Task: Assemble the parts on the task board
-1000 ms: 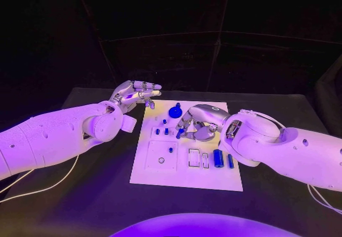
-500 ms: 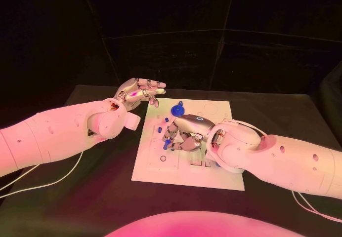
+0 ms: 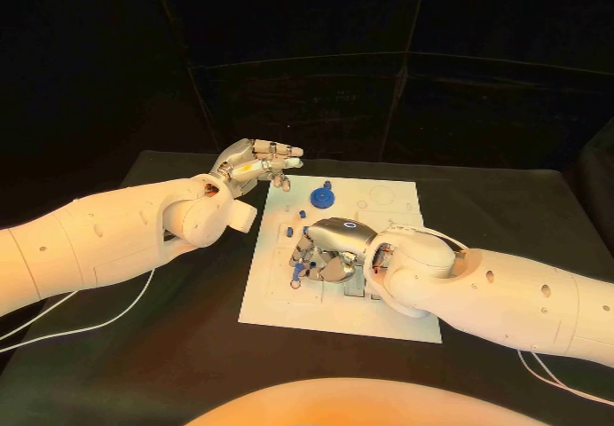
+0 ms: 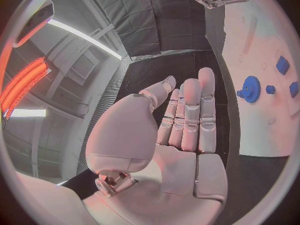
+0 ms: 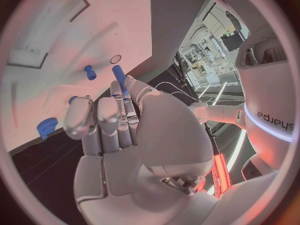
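Note:
The white task board (image 3: 384, 312) lies in the middle of the black table. My right hand (image 3: 329, 252) hovers low over the board's middle left and pinches a thin blue peg (image 3: 298, 272) in its fingertips. The right wrist view shows that peg (image 5: 119, 78) sticking out past the fingers, close to a small round hole (image 5: 115, 59) in the board. A blue gear (image 3: 323, 195) stands at the board's far end. My left hand (image 3: 258, 163) is raised beyond the board's far left corner, its fingers (image 4: 189, 116) straight and holding nothing.
Small blue parts (image 3: 300, 215) stand in the board between the gear and my right hand; one more (image 5: 90, 73) sits near the peg. My right forearm (image 3: 512, 288) covers the board's right side. Bare black table (image 3: 153, 346) lies to the left.
My right hand has carried the blue peg from the board's far middle towards its near left and come lower. The left hand has hardly moved.

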Robot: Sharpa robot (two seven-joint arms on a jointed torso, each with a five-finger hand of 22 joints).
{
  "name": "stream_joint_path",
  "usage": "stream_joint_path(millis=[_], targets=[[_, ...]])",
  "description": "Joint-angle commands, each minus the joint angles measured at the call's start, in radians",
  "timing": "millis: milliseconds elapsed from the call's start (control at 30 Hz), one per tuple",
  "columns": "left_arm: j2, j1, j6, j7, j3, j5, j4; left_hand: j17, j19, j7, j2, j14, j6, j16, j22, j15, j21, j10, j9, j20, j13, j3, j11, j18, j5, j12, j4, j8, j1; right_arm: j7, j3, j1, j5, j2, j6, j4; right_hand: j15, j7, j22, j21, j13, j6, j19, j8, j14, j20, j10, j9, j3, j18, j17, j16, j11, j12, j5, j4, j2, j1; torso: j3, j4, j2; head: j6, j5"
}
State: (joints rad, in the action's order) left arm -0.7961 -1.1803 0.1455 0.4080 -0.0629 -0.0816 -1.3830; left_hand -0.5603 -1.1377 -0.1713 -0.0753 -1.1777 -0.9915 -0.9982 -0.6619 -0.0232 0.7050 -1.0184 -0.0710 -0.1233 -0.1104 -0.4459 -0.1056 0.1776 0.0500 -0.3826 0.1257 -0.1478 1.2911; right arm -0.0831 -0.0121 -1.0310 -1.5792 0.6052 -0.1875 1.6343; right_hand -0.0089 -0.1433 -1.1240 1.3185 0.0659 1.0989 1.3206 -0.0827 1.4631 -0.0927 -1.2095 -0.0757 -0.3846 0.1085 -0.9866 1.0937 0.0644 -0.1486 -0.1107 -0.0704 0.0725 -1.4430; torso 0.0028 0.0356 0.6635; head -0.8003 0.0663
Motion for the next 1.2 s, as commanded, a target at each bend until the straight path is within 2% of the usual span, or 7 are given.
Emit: stream_joint_path(millis=[33, 933, 1100, 1200], targets=[[0.002, -0.002, -0.012, 0.004, 0.001, 0.003, 0.0, 0.003, 0.006, -0.004, 0.01, 0.008, 0.002, 0.006, 0.003, 0.002, -0.008, 0.008, 0.002, 0.003, -0.002, 0.006, 0.001, 0.006, -0.001, -0.004, 0.001, -0.006, 0.004, -0.004, 0.0, 0.0, -0.036, -0.005, 0.039, -0.003, -0.005, 0.002, 0.0, 0.001, 0.001, 0.006, 0.007, -0.006, 0.017, 0.0, -0.005, -0.001, -0.005, -0.014, -0.001, 0.005, 0.004, 0.007, -0.003, 0.0, 0.003, 0.007, -0.0005, -0.0007, 0.001, -0.001, 0.0], [0.001, -0.002, -0.013, 0.003, 0.001, 0.003, 0.0, 0.003, 0.006, -0.004, 0.01, 0.008, 0.002, 0.006, 0.003, 0.002, -0.008, 0.008, 0.002, 0.003, -0.002, 0.006, 0.001, 0.006, -0.001, -0.004, 0.001, -0.006, 0.004, -0.028, -0.004, 0.012, -0.088, -0.031, 0.069, -0.021, -0.005, 0.002, 0.003, 0.0, 0.001, 0.006, 0.005, -0.005, 0.016, 0.0, -0.006, -0.001, -0.007, -0.014, 0.0, 0.005, 0.005, 0.009, -0.005, 0.003, 0.003, 0.007, -0.0009, -0.0005, 0.0, -0.006, 0.003], [0.001, -0.002, -0.013, 0.003, 0.001, 0.003, 0.0, 0.003, 0.006, -0.004, 0.01, 0.008, 0.002, 0.006, 0.003, 0.002, -0.008, 0.008, 0.002, 0.003, -0.002, 0.006, 0.001, 0.006, -0.001, -0.004, 0.001, -0.006, 0.004, -0.041, -0.005, 0.014, -0.117, -0.038, 0.082, -0.023, -0.001, -0.003, 0.014, -0.007, -0.001, -0.004, -0.003, 0.003, 0.013, -0.003, 0.008, 0.002, -0.007, -0.012, 0.004, 0.002, 0.01, 0.024, -0.004, 0.003, 0.013, 0.018, -0.0006, -0.0006, 0.0, -0.006, 0.003], [0.0, -0.002, -0.014, 0.003, 0.001, 0.003, -0.001, 0.003, 0.006, -0.004, 0.01, 0.008, 0.002, 0.006, 0.003, 0.002, -0.008, 0.008, 0.002, 0.003, -0.002, 0.006, 0.001, 0.006, -0.001, -0.004, 0.001, -0.006, 0.004, -0.046, -0.005, 0.015, -0.129, -0.042, 0.089, -0.024, 0.01, -0.014, 0.04, -0.023, -0.004, -0.025, -0.022, 0.015, 0.008, -0.01, 0.05, 0.007, -0.002, -0.007, 0.015, -0.007, 0.024, 0.055, -0.009, -0.001, 0.029, 0.036, -0.0006, -0.0004, 0.0, -0.005, 0.003]])
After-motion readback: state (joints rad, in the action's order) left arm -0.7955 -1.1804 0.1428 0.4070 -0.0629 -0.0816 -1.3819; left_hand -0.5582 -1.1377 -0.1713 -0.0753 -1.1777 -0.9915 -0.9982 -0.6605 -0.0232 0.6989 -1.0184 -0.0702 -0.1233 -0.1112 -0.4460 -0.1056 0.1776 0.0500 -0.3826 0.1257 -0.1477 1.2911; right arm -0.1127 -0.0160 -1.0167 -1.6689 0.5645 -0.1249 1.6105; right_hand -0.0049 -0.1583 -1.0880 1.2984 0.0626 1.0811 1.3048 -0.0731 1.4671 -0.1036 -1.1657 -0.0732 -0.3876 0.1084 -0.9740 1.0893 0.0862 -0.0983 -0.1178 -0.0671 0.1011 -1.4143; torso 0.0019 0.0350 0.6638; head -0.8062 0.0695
